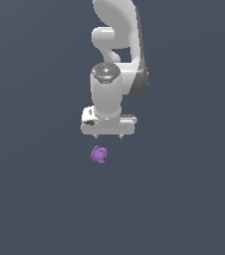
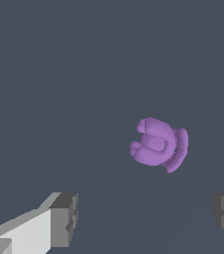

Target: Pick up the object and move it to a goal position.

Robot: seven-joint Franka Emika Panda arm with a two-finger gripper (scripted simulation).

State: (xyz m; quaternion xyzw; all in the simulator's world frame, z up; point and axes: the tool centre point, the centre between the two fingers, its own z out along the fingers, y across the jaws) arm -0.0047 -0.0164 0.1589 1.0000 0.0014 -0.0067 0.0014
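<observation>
Exterior view shows my gripper (image 1: pixel 108 135) hanging above the flat grey surface (image 1: pixel 184 209), with the purple knobbly object (image 1: pixel 99 154) lying just below it and slightly toward that view's left, not touched by anything. On the wrist view the two fingertips (image 2: pixel 64 219) stand wide apart with nothing between them, and the object (image 2: pixel 158 142) sits out ahead of the gap rather than inside it.

I judge I am on the approach, before any grasp. No goal marker shows in either view, so I can't say where the lump has to go.

Next I'd need to shift the hand over so the lump falls between the fingers, then descend and close. It looks small and bumpy, so I'd centre it well to stop it squirting sideways off a protrusion.
</observation>
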